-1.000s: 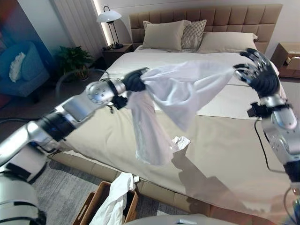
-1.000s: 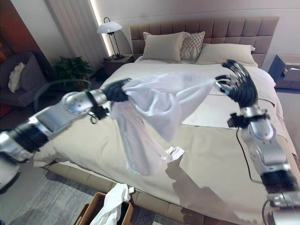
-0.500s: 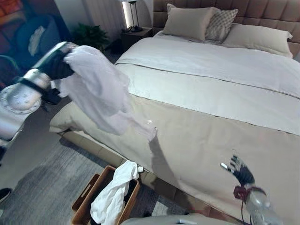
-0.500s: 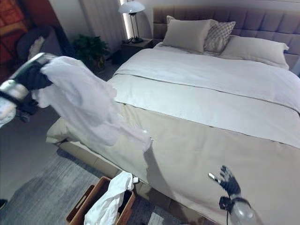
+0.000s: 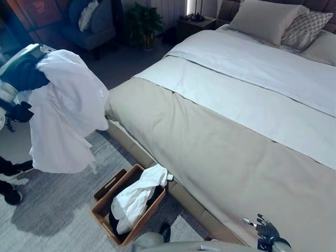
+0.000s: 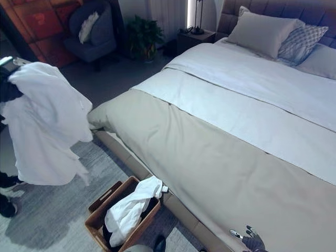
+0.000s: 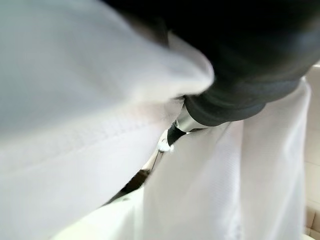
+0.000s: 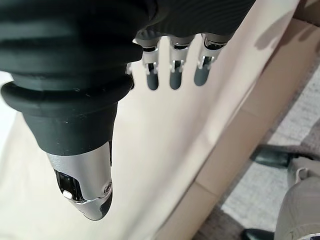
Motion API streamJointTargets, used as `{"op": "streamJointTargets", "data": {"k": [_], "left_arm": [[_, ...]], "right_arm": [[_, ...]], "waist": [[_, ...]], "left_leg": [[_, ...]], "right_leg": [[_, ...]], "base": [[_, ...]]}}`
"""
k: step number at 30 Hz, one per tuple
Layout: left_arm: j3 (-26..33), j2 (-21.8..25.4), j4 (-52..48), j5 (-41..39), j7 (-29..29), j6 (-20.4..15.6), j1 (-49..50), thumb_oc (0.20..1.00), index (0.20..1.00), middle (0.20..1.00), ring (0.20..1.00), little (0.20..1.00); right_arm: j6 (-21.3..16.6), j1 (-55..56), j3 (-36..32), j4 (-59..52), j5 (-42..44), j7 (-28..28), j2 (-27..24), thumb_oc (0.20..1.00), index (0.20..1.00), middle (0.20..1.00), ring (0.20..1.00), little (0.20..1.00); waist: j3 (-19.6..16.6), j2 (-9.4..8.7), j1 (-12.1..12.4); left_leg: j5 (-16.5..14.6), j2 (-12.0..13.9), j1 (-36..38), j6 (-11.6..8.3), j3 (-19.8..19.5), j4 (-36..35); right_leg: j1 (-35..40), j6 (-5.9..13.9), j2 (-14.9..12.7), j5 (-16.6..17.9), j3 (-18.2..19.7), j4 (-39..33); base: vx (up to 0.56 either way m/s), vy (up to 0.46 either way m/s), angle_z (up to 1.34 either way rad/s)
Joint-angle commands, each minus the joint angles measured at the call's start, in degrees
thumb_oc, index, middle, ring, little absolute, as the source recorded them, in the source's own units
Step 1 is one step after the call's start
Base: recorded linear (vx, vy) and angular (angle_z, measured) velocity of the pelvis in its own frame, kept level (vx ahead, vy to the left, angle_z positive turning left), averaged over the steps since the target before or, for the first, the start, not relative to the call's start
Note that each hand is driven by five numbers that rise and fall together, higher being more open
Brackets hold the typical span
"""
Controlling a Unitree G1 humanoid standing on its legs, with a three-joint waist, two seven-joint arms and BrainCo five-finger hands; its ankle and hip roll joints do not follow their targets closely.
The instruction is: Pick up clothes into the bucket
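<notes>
I hold a white shirt (image 5: 65,118) up high in my left hand (image 5: 23,73). My fingers are curled tight in the cloth, and it hangs down loose over the grey carpet (image 5: 47,220), off the bed (image 5: 236,142). The brown basket (image 5: 102,212) sits on the carpet at about 4 o'clock from the hanging shirt, close by the side of the bed. Another white garment (image 5: 137,197) lies in the basket and flops over its rim. My right hand (image 5: 266,231) is low, at about 5 o'clock in the head view, by the bed's near edge. Its fingers (image 8: 172,75) are straight and hold nothing. Pillows (image 6: 260,34) lie at the far end of the bed.
</notes>
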Motion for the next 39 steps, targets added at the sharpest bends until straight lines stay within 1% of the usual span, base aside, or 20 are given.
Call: {"op": "streamJointTargets", "data": {"k": [1,4,5,6,10,14,16,18,19,20,21,23,24,25,26,28,34,35,36,39], "left_arm": [[5.4,-3.0,2.2,-1.3,2.3,-1.4,-1.6,0.200,0.200,0.200,0.200,0.200],[5.2,-6.1,2.5,0.0,2.9,-1.0,-0.7,0.200,0.200,0.200,0.200,0.200],[5.3,-6.2,2.4,0.0,2.9,-1.0,-0.6,0.200,0.200,0.200,0.200,0.200],[6.2,-8.5,3.2,0.9,3.2,-0.9,1.3,0.200,0.200,0.200,0.200,0.200],[7.4,-13.2,3.8,1.9,4.0,-0.6,3.6,0.200,0.200,0.200,0.200,0.200],[8.7,-15.3,4.5,3.5,4.6,-0.1,5.9,0.200,0.200,0.200,0.200,0.200],[8.0,-18.1,6.9,5.2,5.2,0.5,6.2,0.200,0.200,0.200,0.200,0.200],[7.7,-19.1,8.1,6.1,5.6,0.6,6.4,0.200,0.200,0.200,0.200,0.200],[7.7,-19.9,8.8,7.7,6.2,1.0,6.5,0.200,0.200,0.200,0.200,0.200],[8.2,-21.2,9.5,12.7,8.0,1.9,6.9,0.200,0.200,0.200,0.200,0.200],[8.2,-21.2,9.5,12.7,8.0,1.9,6.9,0.200,0.200,0.200,0.200,0.200],[7.2,-23.1,11.6,22.5,13.2,2.9,4.6,0.200,0.200,0.200,0.200,0.200],[7.2,-23.9,12.4,23.5,14.7,2.8,3.9,0.200,0.200,0.200,0.200,0.200],[7.2,-24.0,12.5,23.6,14.7,2.7,3.8,0.200,0.200,0.200,0.200,0.200],[6.7,-24.1,15.3,26.2,16.7,3.3,2.8,0.200,0.200,0.200,0.200,0.200],[5.7,-24.0,17.2,27.6,17.6,3.7,1.6,0.200,0.200,0.200,0.200,0.200],[4.2,-24.4,19.8,27.7,18.8,4.0,-0.2,0.200,0.200,0.200,0.200,0.200],[3.6,-24.6,21.0,27.7,19.3,4.1,-0.6,0.200,0.200,0.200,0.200,0.200],[3.5,-24.6,21.0,27.7,19.3,4.1,-0.8,0.200,0.200,0.200,0.200,0.200],[2.0,-25.2,22.9,27.6,21.3,4.4,-2.5,0.200,0.200,0.200,0.200,0.200]], "right_arm": [[-1.5,-2.0,0.5,-0.7,-0.9,-1.7,-1.7,1.000,1.000,1.000,1.000,1.000],[-1.5,-2.9,0.4,0.2,-1.1,-2.1,-1.9,1.000,1.000,1.000,1.000,1.000],[-1.5,-3.0,0.4,0.2,-1.1,-2.1,-2.0,1.000,1.000,1.000,1.000,1.000],[-1.5,-3.2,0.7,-0.1,-1.3,-2.2,-2.1,1.000,1.000,1.000,1.000,1.000],[-1.5,-4.0,1.1,-0.3,-1.7,-2.5,-2.3,1.000,1.000,1.000,1.000,1.000],[-1.7,-4.2,1.2,-1.0,-1.6,-2.6,-2.5,1.000,1.000,1.000,1.000,1.000],[-1.8,-4.8,1.1,-1.5,-1.6,-3.0,-2.5,1.000,1.000,1.000,1.000,1.000],[-1.9,-4.8,1.2,-2.0,-1.5,-3.0,-2.6,1.000,1.000,1.000,1.000,1.000],[-2.0,-5.0,1.0,-2.5,-1.4,-3.2,-2.8,1.000,1.000,1.000,1.000,1.000],[-2.4,-4.9,0.8,-3.5,-1.3,-3.4,-2.7,1.000,1.000,1.000,1.000,1.000],[-2.4,-4.9,0.9,-3.5,-1.3,-3.4,-2.7,1.000,1.000,1.000,1.000,1.000],[-3.2,-5.4,1.4,-4.9,-1.0,-4.3,-2.5,1.000,1.000,1.000,1.000,1.000],[-3.4,-5.3,1.5,-5.6,-0.8,-4.4,-2.5,1.000,1.000,1.000,1.000,1.000],[-3.4,-5.2,1.6,-5.6,-0.8,-4.5,-2.5,1.000,1.000,1.000,1.000,1.000],[-3.9,-5.1,2.0,-6.8,-0.5,-4.7,-2.7,1.000,1.000,1.000,1.000,1.000],[-4.3,-5.2,2.4,-7.1,-0.2,-4.9,-2.8,1.000,1.000,1.000,1.000,1.000],[-4.9,-6.0,3.0,-8.3,0.4,-5.8,-3.2,1.000,1.000,1.000,1.000,1.000],[-5.1,-6.1,3.4,-9.3,0.3,-6.2,-3.5,1.000,1.000,1.000,1.000,1.000],[-5.1,-6.1,3.3,-9.3,0.3,-6.2,-3.5,1.000,1.000,1.000,1.000,1.000],[-5.6,-6.8,4.1,-10.9,1.1,-7.1,-4.0,1.000,1.000,1.000,1.000,1.000]], "waist": [[2.5,-0.41,-0.7],[4.3,-0.71,-0.2],[4.3,-0.68,-0.2],[5.5,-0.92,0.0],[8.1,-1.43,0.5],[9.2,-1.71,0.7],[10.6,-1.96,0.8],[11.2,-1.93,0.7],[11.7,-1.94,0.7],[12.7,-2.08,0.6],[12.8,-2.06,0.7],[14.4,-2.94,0.2],[14.8,-3.19,0.2],[14.9,-3.16,0.2],[15.7,-3.78,0.0],[16.4,-4.26,-0.1],[18.2,-5.35,-0.4],[18.2,-5.84,-0.7],[18.2,-5.83,-0.7],[18.2,-6.58,-1.8]], "left_leg": [[-4.0,0.0,-5.2,-0.57,-0.5,7.8],[-4.0,-0.4,-7.0,-0.44,-1.2,9.1],[-4.0,-0.4,-7.1,-0.43,-1.1,9.2],[-4.1,-0.4,-8.3,-0.38,-1.1,10.0],[-4.1,-0.3,-10.6,-0.31,-1.1,11.7],[-4.1,-0.2,-11.7,-0.22,-1.1,12.0],[-4.0,-0.1,-12.9,-0.21,-1.0,12.4],[-3.9,-0.1,-13.3,-0.21,-0.9,12.6],[-3.9,-0.1,-13.9,-0.21,-0.8,12.9],[-4.1,0.0,-14.5,-0.22,-0.7,13.3],[-4.4,0.1,-14.4,-0.25,-0.6,13.4],[-4.1,0.4,-15.9,-0.24,-0.5,13.9],[-4.2,0.5,-16.3,-0.22,-0.4,14.1],[-4.5,0.6,-16.2,-0.25,-0.3,14.3],[-4.6,0.8,-17.1,-0.27,-0.2,14.7],[-4.7,0.9,-18.0,-0.27,0.1,15.1],[-5.0,1.2,-20.2,-0.19,0.9,16.4],[-5.2,1.4,-21.6,-0.12,1.3,17.1],[-5.2,1.4,-21.7,-0.12,1.3,17.2],[-6.3,1.3,-25.9,0.20,2.4,20.1]], "right_leg": [[-5.4,2.02,-3.3,2.2,-0.8,4.4],[-7.0,1.83,-3.7,2.2,-0.8,5.5],[-7.1,1.83,-3.7,2.2,-0.8,5.6],[-8.2,1.75,-3.8,2.3,-0.7,6.2],[-10.4,1.61,-3.9,2.4,0.0,7.4],[-11.8,1.47,-3.9,2.4,0.3,8.1],[-13.0,1.35,-4.0,2.4,0.6,8.5],[-13.5,1.29,-4.2,2.4,0.7,8.7],[-14.2,1.26,-4.2,2.3,0.9,9.1],[-15.0,1.18,-4.3,2.1,1.2,9.5],[-14.9,1.17,-4.3,1.8,1.2,9.8],[-16.7,1.08,-4.4,1.9,1.6,10.5],[-17.3,1.06,-4.5,1.9,1.7,10.8],[-17.3,1.05,-4.4,1.6,1.8,11.1],[-18.0,1.12,-4.3,1.6,2.0,11.1],[-18.8,1.18,-4.4,1.8,2.1,11.1],[-21.0,1.30,-4.1,2.4,3.1,11.0],[-22.2,1.33,-3.9,2.6,3.5,11.0],[-22.3,1.33,-3.9,2.6,3.5,11.0],[-26.2,1.37,-3.7,2.8,5.0,12.0]], "base": [[-0.16,0.014,0.28],[-0.08,0.019,0.18],[-0.09,0.038,0.07],[-0.08,0.047,0.06],[-0.07,0.044,0.02],[-0.02,0.031,-0.01],[-0.04,0.036,-0.01],[-0.04,0.035,0.00],[-0.06,0.055,-0.03],[-0.03,0.033,-0.03],[-0.04,0.034,-0.04],[-0.05,0.025,-0.09],[-0.01,0.011,-0.10],[-0.01,0.012,-0.05],[-0.01,0.010,-0.10],[-0.02,0.015,-0.08],[-0.01,0.026,-0.04],[0.00,0.018,-0.12],[0.00,0.044,-0.20],[-0.01,0.072,-0.13]]}}
